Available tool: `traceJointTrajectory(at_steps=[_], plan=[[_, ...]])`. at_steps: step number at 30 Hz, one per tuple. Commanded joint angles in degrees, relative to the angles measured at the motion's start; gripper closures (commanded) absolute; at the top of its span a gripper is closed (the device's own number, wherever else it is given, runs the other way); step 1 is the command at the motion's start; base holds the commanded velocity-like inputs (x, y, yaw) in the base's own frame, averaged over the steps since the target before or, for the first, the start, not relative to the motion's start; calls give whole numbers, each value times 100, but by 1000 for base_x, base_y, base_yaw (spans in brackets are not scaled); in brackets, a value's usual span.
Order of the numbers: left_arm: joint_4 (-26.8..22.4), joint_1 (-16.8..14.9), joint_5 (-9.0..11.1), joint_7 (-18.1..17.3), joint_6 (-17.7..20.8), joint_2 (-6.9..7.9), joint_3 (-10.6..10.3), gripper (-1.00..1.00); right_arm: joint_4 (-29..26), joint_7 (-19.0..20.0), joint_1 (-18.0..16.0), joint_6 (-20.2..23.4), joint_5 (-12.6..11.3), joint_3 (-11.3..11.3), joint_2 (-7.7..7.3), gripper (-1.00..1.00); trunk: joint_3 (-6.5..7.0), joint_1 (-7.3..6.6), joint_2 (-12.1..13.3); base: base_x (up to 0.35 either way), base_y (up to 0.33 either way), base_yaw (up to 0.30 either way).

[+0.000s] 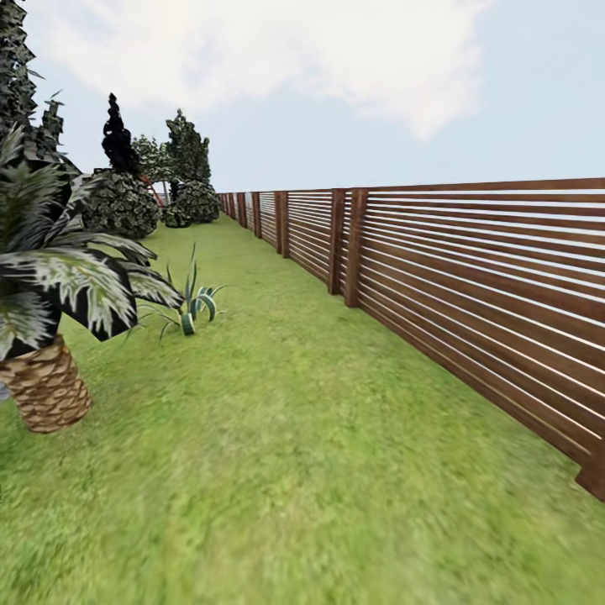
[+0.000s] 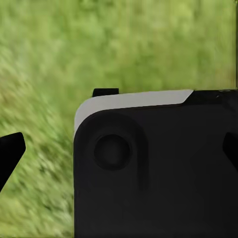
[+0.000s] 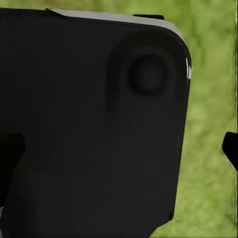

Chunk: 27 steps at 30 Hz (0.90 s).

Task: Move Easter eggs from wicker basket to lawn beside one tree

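From the head camera I see the lawn running along the slatted fence. Left of the fence a palm in a woven-looking trunk base is cut off by the frame edge, a striped spiky plant just beyond it. Distant trees are too small to judge. Each wrist camera is blocked by a black robot body; only dark fingertips peek in at the edges, so I cannot tell how wide either gripper stands.

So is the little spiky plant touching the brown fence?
Apart. In the head view the spiky plant stands on the lawn, with open grass between it and the fence.
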Motion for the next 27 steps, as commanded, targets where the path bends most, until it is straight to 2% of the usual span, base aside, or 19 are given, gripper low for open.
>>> traceJointTrajectory(at_steps=[1,6,16,23,27], plan=[[6,-4,-3,1,-20,1,1,-100,0,1,-1,-15,9,8,0,-100,-5,3,-2,272,-193,208],[6,-4,-1,12,-20,1,9,-100,-2,1,-1,-15,-2,2,0,-100,-5,3,-2,286,-164,173],[6,-4,3,27,-20,4,25,-100,5,1,0,-15,-33,-14,0,-100,-5,3,-2,300,-131,30],[6,-4,5,32,-56,5,33,-100,45,-13,-1,-221,-45,-23,0,-100,-5,3,-2,314,-43,12],[6,-4,5,33,-80,8,34,-100,51,-16,-1,-260,-47,-22,0,-100,-5,3,-2,317,-8,145]])
